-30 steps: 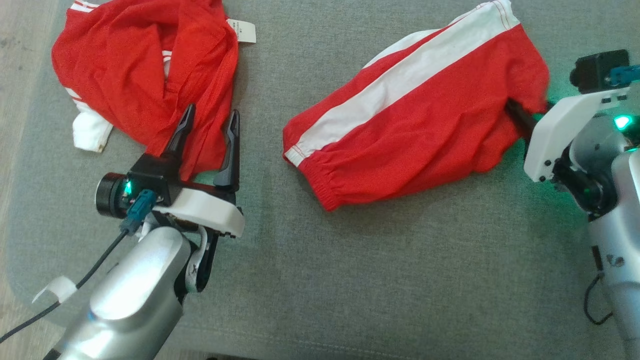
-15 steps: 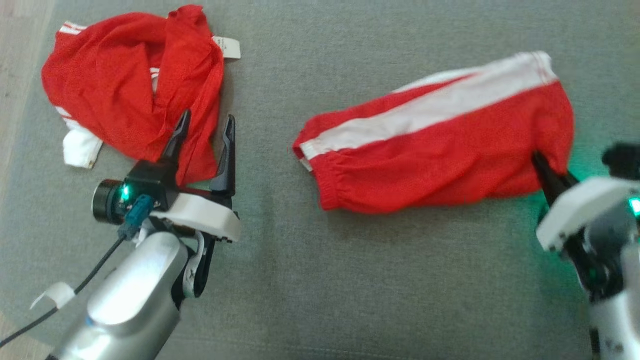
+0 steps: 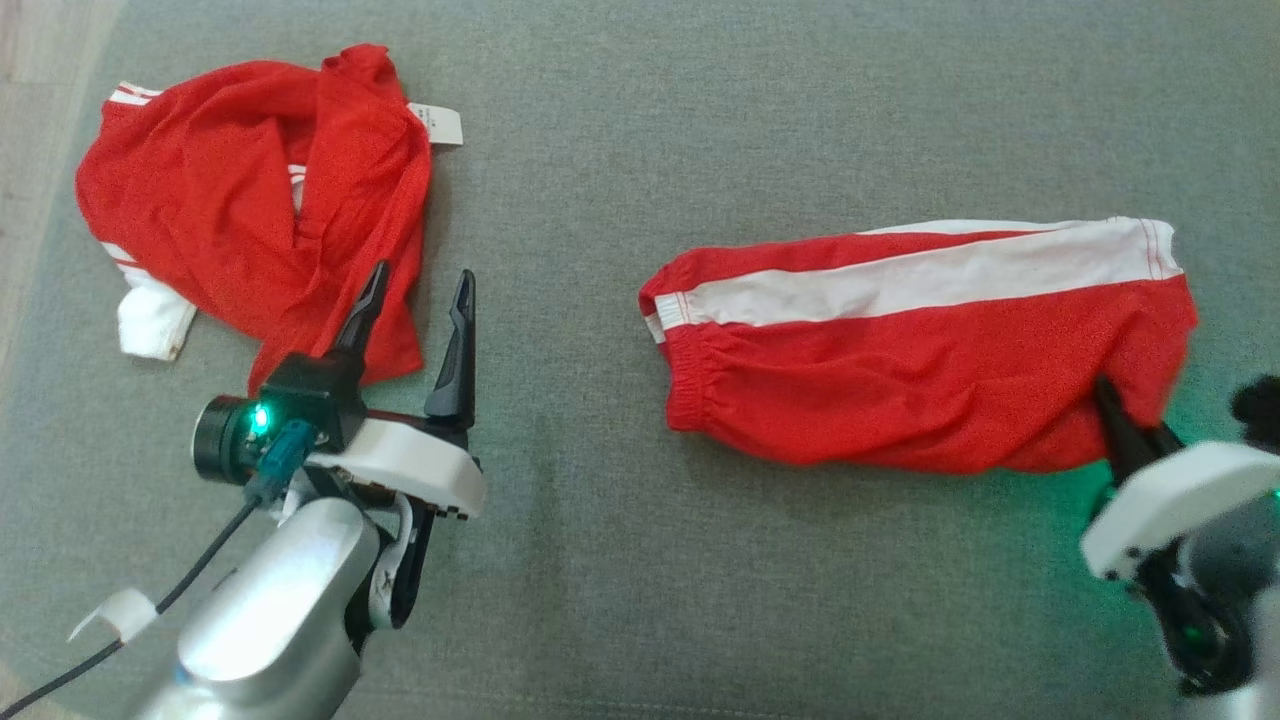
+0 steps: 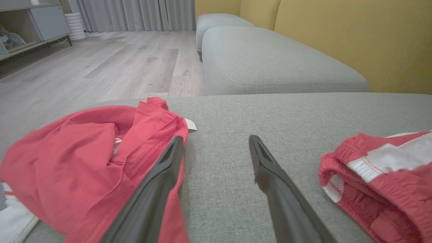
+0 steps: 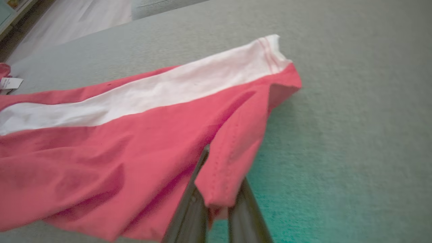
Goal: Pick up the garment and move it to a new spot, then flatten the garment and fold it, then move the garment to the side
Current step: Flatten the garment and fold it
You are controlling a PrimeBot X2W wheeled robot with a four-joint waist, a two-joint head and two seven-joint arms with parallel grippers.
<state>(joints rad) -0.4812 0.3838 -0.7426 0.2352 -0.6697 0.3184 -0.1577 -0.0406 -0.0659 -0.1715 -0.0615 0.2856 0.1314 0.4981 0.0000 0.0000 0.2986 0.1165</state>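
Note:
Red shorts with a white side stripe (image 3: 920,380) lie stretched sideways on the right of the grey cushion. My right gripper (image 3: 1125,425) is shut on their lower right hem. The right wrist view shows that hem pinched between the fingers of the right gripper (image 5: 219,189), with the shorts (image 5: 118,135) spreading away to the left. My left gripper (image 3: 420,290) stands open with nothing between its fingers. Its left finger overlaps the edge of a crumpled red garment (image 3: 250,210). In the left wrist view, the left gripper (image 4: 216,141) sits between that crumpled garment (image 4: 77,158) and the shorts' waistband (image 4: 381,182).
The grey cushion (image 3: 600,580) has bare fabric between the two garments and in front of them. Wooden floor (image 3: 30,60) borders it at the far left. Beyond it stand another grey seat (image 4: 270,57) and a yellow sofa backrest.
My right gripper has drawn the shorts' hem toward me and to the right, and the shorts have swung from a slant to lie level. The camera view has shifted too. The left gripper stays open.

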